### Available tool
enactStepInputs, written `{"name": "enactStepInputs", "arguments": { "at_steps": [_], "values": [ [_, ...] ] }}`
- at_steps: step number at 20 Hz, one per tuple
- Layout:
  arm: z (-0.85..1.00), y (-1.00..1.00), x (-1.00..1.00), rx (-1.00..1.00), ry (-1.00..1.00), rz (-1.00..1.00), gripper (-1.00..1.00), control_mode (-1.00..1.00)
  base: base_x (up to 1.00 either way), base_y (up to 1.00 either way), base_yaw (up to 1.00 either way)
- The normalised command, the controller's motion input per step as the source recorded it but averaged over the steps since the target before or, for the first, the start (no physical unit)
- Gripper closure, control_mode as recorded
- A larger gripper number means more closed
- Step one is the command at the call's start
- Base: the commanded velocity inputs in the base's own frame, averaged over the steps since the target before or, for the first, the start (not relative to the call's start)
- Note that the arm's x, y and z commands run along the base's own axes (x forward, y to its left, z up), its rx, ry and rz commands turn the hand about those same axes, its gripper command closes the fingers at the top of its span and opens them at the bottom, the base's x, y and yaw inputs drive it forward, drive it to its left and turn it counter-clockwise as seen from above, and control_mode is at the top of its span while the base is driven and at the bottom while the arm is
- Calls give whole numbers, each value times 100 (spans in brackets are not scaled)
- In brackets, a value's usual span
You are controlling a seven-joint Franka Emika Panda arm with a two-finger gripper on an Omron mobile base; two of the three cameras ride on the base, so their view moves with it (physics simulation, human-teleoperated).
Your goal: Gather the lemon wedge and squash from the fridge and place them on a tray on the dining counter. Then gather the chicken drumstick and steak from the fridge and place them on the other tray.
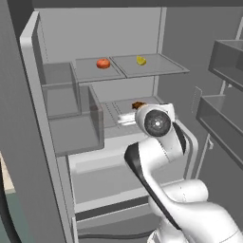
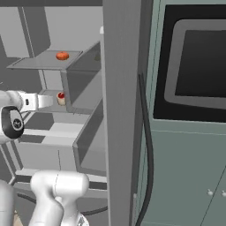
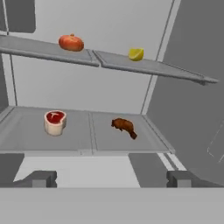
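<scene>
Inside the open fridge (image 1: pixel 28 95), the pincer (image 3: pixel 112 178) hung with its two fingertips (image 3: pixel 41 178) spread wide and nothing between them, level with the front edge of the lower shelf (image 3: pixel 87 146). Just ahead of it and toward its left fingertip in the hand view, the steak (image 3: pixel 55 121) stood on that shelf, a pale round with a red top. Ahead and nearer the middle, slightly toward the right fingertip, lay the brown chicken drumstick (image 3: pixel 124 127), well apart from the steak. Neither touched the pincer.

Above the pincer, on the upper shelf (image 3: pixel 144 66), the orange squash (image 3: pixel 71 42) sat over the left side and the yellow lemon wedge (image 3: pixel 136 54) over the right, with the seam between the two shelf panels running between them.

From the left base view, the white arm (image 1: pixel 161 142) reached forward into the fridge at the lower shelf's height, its wrist hiding most of that shelf; the squash and the lemon wedge showed higher up, beyond it.
</scene>
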Motion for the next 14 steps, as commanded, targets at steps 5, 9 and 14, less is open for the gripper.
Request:
{"name": "enactStepInputs", "arguments": {
  "at_steps": [5, 9, 14],
  "values": [
    [0, 7, 76, 14, 23, 0, -100, -100, 0, 0, 0],
    [-7, 31, 66, 17, 28, 0, -100, -100, 0, 0, 0],
    [-25, 47, 38, 9, 21, 1, -100, -100, 0, 0, 0]
  ]
}}
